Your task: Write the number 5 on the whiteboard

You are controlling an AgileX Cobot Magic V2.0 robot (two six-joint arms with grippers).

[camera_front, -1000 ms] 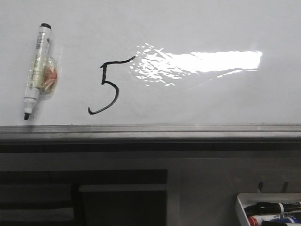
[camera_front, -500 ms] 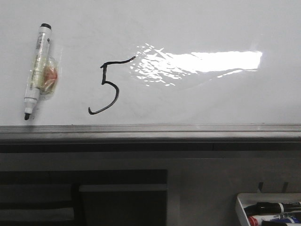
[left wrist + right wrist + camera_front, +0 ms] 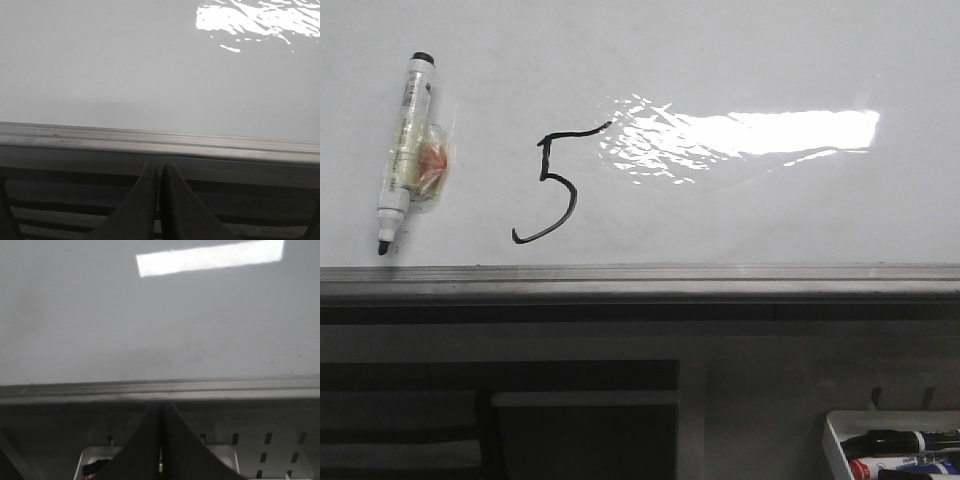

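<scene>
A thin black hand-drawn number 5 (image 3: 552, 182) stands on the glossy whiteboard (image 3: 740, 60), left of the bright glare. A white marker (image 3: 404, 150) with a black cap and tip lies on the board left of the 5, with a crumpled clear wrap around its middle. Neither gripper shows in the front view. My left gripper (image 3: 160, 167) is shut and empty, just below the board's grey metal edge (image 3: 160, 142). My right gripper (image 3: 161, 405) is shut and empty, below the same edge (image 3: 160, 389).
A small white tray (image 3: 840, 440) with black, red and blue markers sits at the lower right below the board; it also shows in the right wrist view (image 3: 87, 460). Dark slatted panels (image 3: 410, 420) lie below the board's edge at the left.
The marker, the 5 and the glare have shifted a few pixels right and down in the front view. Nothing else differs.
</scene>
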